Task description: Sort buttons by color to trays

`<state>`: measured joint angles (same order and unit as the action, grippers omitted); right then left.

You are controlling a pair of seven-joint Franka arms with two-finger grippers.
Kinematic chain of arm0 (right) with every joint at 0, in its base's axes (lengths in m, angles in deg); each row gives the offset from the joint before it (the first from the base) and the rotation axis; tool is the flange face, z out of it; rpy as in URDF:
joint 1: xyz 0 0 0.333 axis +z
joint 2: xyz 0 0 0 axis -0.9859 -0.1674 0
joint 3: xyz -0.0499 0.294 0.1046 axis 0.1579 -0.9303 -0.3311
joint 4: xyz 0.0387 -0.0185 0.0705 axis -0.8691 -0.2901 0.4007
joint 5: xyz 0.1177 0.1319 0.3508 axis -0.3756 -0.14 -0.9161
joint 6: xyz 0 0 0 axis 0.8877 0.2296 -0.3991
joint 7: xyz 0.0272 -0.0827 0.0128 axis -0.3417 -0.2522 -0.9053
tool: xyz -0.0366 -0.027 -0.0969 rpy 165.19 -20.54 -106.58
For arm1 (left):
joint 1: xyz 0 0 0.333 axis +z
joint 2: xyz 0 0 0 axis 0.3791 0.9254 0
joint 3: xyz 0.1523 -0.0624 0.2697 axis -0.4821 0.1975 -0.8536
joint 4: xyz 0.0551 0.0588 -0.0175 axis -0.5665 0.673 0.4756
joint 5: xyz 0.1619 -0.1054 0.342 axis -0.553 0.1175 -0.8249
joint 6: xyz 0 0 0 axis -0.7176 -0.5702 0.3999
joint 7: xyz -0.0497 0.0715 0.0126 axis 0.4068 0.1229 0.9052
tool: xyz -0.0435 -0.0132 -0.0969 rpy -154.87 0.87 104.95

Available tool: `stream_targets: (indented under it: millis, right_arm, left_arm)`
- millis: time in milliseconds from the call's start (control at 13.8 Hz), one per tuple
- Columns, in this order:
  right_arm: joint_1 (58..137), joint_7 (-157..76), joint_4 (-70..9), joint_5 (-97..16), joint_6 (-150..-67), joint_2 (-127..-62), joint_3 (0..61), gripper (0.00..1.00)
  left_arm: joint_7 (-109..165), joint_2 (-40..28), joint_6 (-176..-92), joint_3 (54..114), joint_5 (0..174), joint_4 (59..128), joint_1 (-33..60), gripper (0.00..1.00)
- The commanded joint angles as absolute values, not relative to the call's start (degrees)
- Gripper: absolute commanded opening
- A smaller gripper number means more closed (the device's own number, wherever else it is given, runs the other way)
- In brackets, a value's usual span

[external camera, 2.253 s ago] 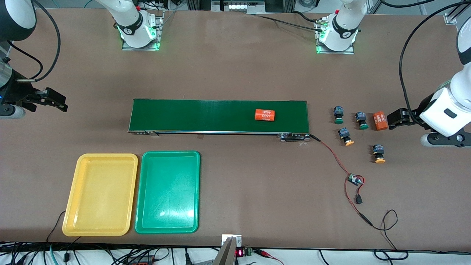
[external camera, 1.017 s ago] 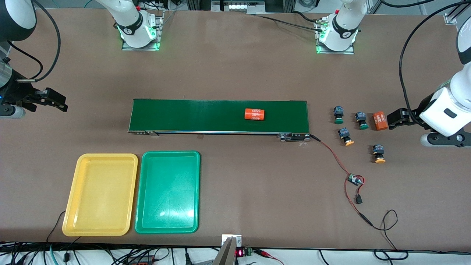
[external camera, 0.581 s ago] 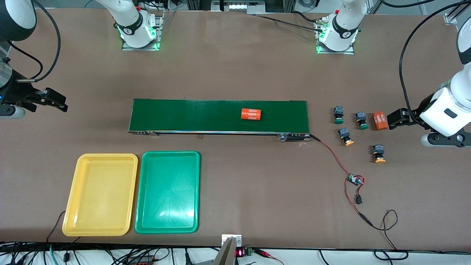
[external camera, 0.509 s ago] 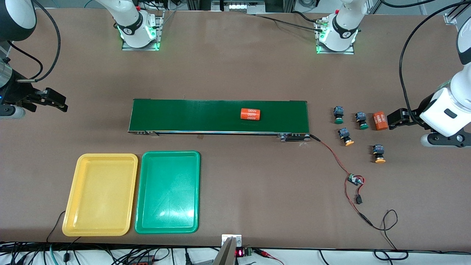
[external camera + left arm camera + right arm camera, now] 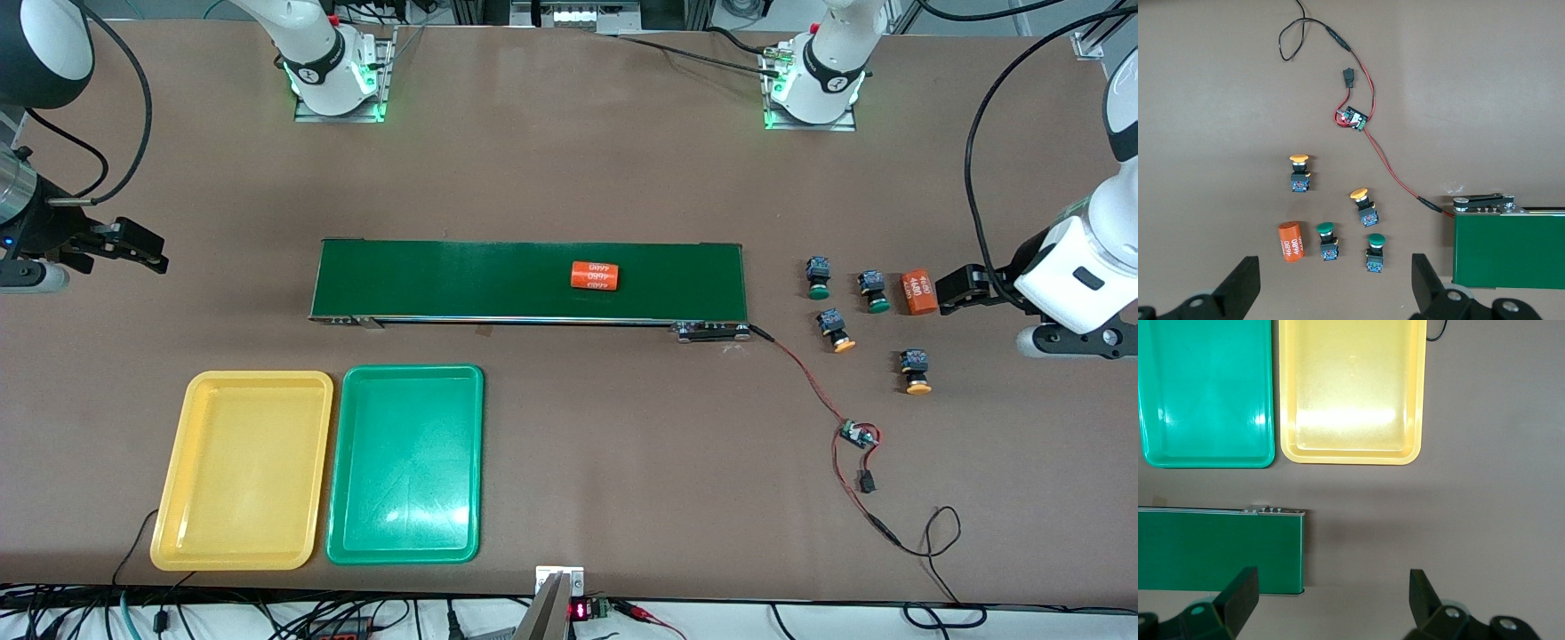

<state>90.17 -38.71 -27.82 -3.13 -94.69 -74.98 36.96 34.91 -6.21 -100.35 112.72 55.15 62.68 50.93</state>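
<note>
Buttons: I am counting four – two green-capped (image 5: pixel 817 276) (image 5: pixel 874 292) and two yellow-capped (image 5: pixel 837 328) (image 5: pixel 915 371), all lying on the table at my left arm's end, off the end of the conveyor belt (image 5: pixel 462 280).
Trays: two, both bare – yellow tray (image 5: pixel 241 469) and green tray (image 5: pixel 405 463) sitting side by side, nearer the front camera than the belt, toward my right arm's end.
Orange cylinders: two – cylinder on the belt (image 5: pixel 595 276), and cylinder on the table (image 5: pixel 918 292) just beside a green button.
Left gripper (image 5: pixel 1335 283): I am hovering over the buttons, fingers spread wide.
Right gripper (image 5: pixel 1333 599): waiting past the belt's end, fingers wide.
Change: the belt cylinder is riding toward my right arm's end; my right gripper seems to be shifting slightly, though I can't be sure.
</note>
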Motion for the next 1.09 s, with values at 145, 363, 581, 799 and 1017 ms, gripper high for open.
stream_targets:
  millis: [145,363,581,799,1017]
  right_arm:
    - [89.6,-38.3,-26.7,-3.8,-94.5,-75.4,36.6,1.0]
    - [89.6,-38.3,-26.6,-4.2,-94.5,-75.4,36.6,1.0]
    - [89.5,-38.3,-26.6,-4.2,-94.5,-75.4,36.6,1.0]
    - [89.6,-38.3,-26.6,-4.2,-94.5,-75.5,36.6,1.0]
    - [89.6,-38.3,-26.6,-4.2,-94.6,-75.5,36.6,1.0]
  left_arm:
    - [35.2,-6.2,-99.4,113.6,54.1,62.2,50.9,1.0]
    - [35.2,-6.2,-98.4,113.6,54.2,62.3,51.0,1.0]
    - [35.3,-6.2,-97.1,113.6,54.2,62.3,50.9,1.0]
    - [35.3,-6.2,-96.8,113.6,54.2,62.4,50.9,1.0]
    - [35.2,-6.2,-94.4,113.6,54.2,62.4,51.0,1.0]
